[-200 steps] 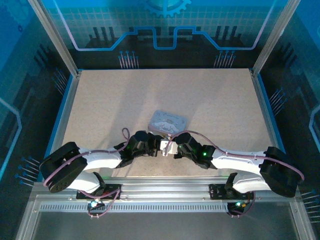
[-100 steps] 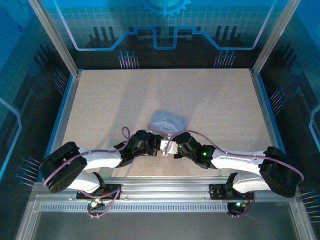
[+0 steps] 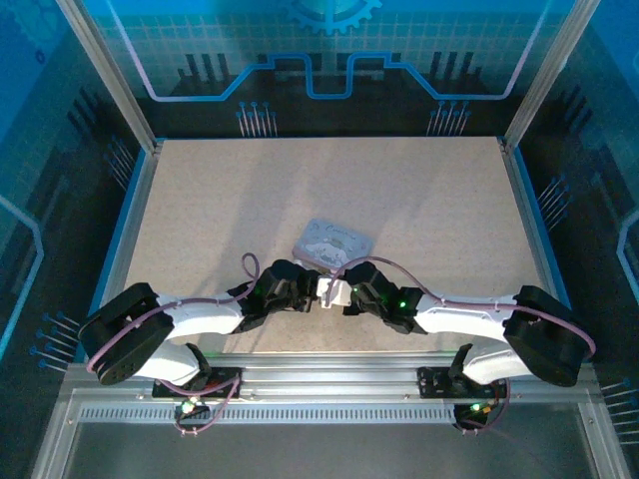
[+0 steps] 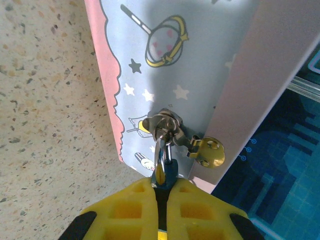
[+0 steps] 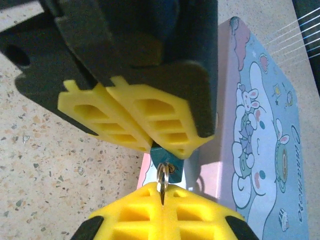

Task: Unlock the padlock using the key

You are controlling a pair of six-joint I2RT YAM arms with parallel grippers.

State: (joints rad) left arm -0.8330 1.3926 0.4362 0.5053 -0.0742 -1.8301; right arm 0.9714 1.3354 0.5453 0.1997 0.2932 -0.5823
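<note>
Speckled beige tabletop (image 3: 399,200), blue trim (image 3: 127,220) along its side edges, slotted aluminium rail (image 3: 329,389) across near edge, angled aluminium posts (image 3: 106,70) at far corners, back panel (image 3: 329,60) printed with blue circuit lines and gear, dark patterned side panels (image 3: 40,180), blue-tinted lighting.

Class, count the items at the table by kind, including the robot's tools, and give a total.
tools: 2 (left tool, right tool)
tin: 1
padlock: 1
key: 1
Total: 5
</note>
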